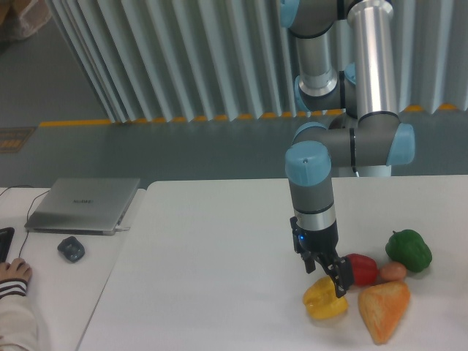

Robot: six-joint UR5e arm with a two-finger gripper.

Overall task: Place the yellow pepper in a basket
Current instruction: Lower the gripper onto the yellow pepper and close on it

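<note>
Gripper [327, 272] hovered just above the yellow pepper [325, 299]; fingers spread wide. Pepper looked light, rigid, glossy and slippery; best gripped across its lobed middle.
</note>
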